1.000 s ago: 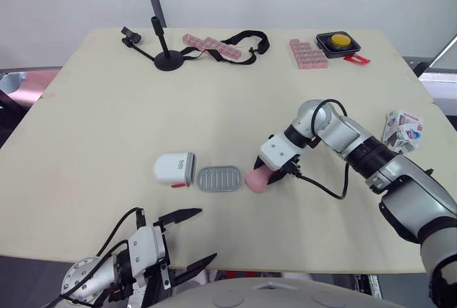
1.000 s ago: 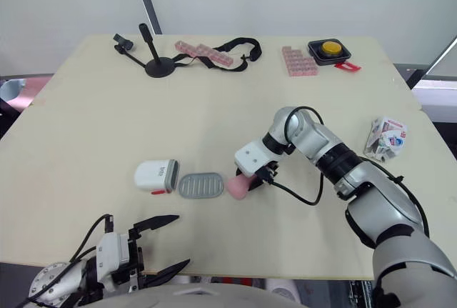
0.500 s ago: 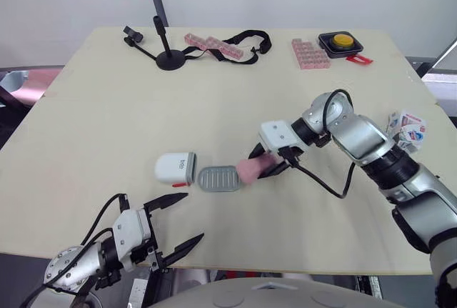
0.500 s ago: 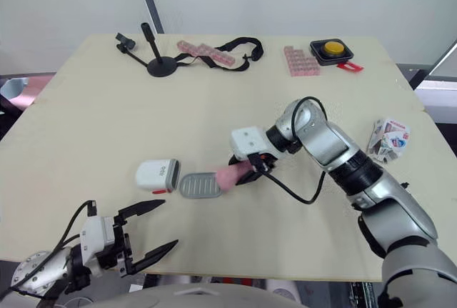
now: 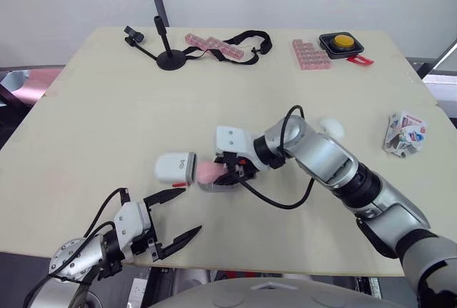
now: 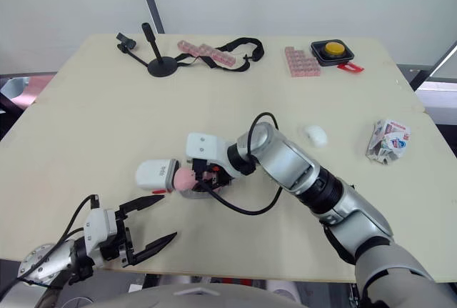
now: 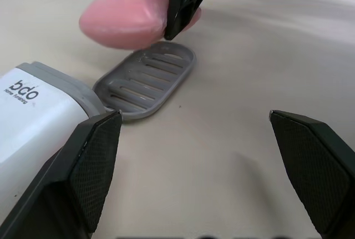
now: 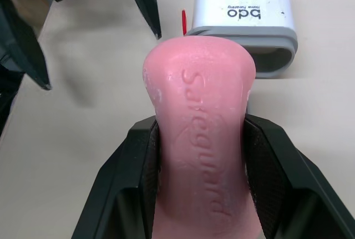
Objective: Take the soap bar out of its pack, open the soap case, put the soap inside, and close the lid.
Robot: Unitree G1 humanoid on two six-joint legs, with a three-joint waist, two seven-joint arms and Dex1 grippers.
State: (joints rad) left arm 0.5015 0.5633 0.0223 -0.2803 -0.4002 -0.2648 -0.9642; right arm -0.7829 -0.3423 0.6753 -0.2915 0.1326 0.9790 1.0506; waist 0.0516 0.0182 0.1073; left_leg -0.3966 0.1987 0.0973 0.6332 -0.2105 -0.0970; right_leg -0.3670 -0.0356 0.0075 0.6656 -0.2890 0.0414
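My right gripper [image 5: 230, 169] is shut on the pink soap bar [image 8: 202, 133], one black finger on each long side. It holds the soap [image 5: 208, 171] just above the grey ribbed tray [image 7: 147, 84] of the soap case. The soap's free end points at the open mouth of the white case shell [image 5: 175, 169]. That shell lies on its side, left of the tray. In the left wrist view the soap [image 7: 130, 20] hovers clear of the tray. Near the table's front edge my left gripper [image 5: 191, 210] is open and holds nothing.
The crumpled soap pack [image 5: 403, 133] lies near the right edge, a small white lump [image 5: 332, 127] left of it. Along the back stand a black tripod [image 5: 168, 54], a black strap [image 5: 246, 40], pink pill boxes [image 5: 308, 54] and a yellow button [image 5: 340, 41].
My right gripper has carried the soap leftward, from the table right of the tray to above the tray by the white shell. The left gripper stays open near the front edge.
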